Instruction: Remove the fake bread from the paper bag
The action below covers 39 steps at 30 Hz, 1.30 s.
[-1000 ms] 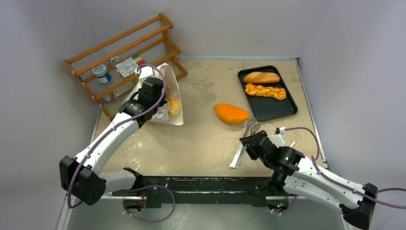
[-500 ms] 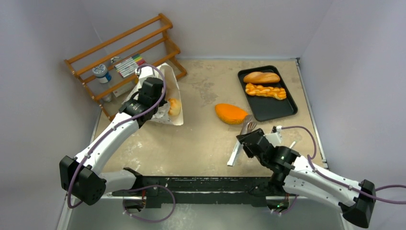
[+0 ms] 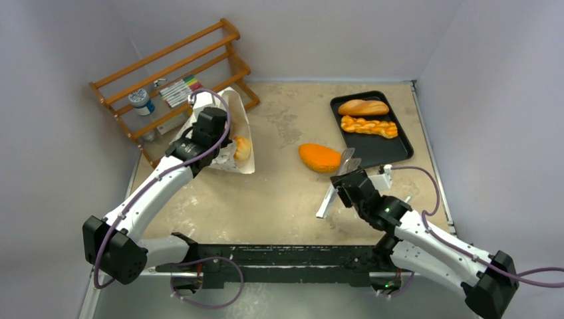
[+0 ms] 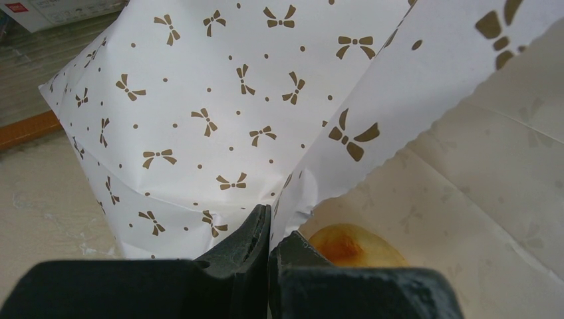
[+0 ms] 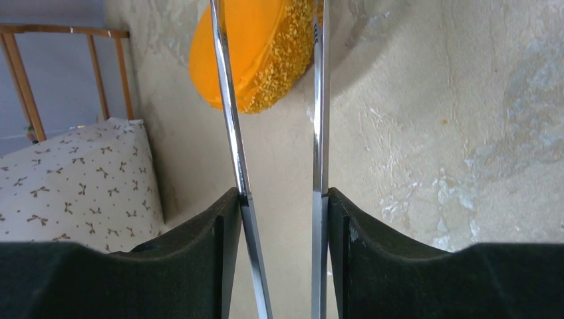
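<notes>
While the left gripper (image 4: 268,239) stays pinched on the paper bag (image 4: 219,86), the right gripper (image 5: 282,219), clamped on tongs (image 5: 229,119), has swung up to the orange loaf (image 5: 256,46). One bun (image 4: 346,242) remains inside the bag, so the job looks unfinished.

Robot laboratory test cell. Plain pale walls (image 3: 299,40) close in a stained beige table (image 3: 279,193) on three sides. A left arm (image 3: 156,183) and a right arm (image 3: 432,242), both white and black, are bolted to a black rail (image 3: 279,256) at its near edge, with purple cables (image 3: 435,189) running along them. The few household things lie loose on the bare top: a wooden rack (image 3: 173,60), a printed bag (image 3: 238,116), and a black tray (image 3: 389,151) with loaves (image 3: 362,107).
</notes>
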Available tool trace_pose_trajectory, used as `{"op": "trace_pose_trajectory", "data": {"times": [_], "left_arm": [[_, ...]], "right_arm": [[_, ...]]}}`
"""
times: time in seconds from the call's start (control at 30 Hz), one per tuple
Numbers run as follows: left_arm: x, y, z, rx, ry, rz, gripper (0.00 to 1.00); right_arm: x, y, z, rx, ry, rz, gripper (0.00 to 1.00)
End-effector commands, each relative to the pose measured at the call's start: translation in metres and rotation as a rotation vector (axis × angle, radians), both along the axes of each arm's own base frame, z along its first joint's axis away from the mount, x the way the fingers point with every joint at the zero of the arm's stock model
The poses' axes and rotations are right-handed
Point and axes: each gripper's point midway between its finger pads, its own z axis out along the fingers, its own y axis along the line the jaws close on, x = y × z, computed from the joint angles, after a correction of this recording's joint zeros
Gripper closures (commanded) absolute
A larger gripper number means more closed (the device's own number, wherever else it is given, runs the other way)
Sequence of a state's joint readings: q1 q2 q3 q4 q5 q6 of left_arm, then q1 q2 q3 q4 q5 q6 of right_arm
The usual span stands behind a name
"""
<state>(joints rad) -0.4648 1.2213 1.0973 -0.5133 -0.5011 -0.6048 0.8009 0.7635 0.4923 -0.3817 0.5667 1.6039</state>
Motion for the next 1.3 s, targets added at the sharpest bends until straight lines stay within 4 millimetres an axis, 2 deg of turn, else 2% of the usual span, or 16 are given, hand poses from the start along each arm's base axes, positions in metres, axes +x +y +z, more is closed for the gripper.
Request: {"op": "trace_pose_trajectory", "data": {"times": [0.0,0.83,1.27], "left_arm": [[0.012,0.002,0.012,-0.008,-0.065,0.01,1.0],[0.018,0.005,0.011,-0.005,-0.059,0.017,1.0],[0.015,0.007,0.011,-0.001,-0.057,0.019,1.0]], "right_arm": [[0.017,0.006,0.007,0.011,-0.04,0.038,0.5],[0.046,0.002,-0.016,0.018,-0.024,0.077,0.48],[0.053,0.008,-0.023,0.031,-0.018,0.115,0.48]]}}
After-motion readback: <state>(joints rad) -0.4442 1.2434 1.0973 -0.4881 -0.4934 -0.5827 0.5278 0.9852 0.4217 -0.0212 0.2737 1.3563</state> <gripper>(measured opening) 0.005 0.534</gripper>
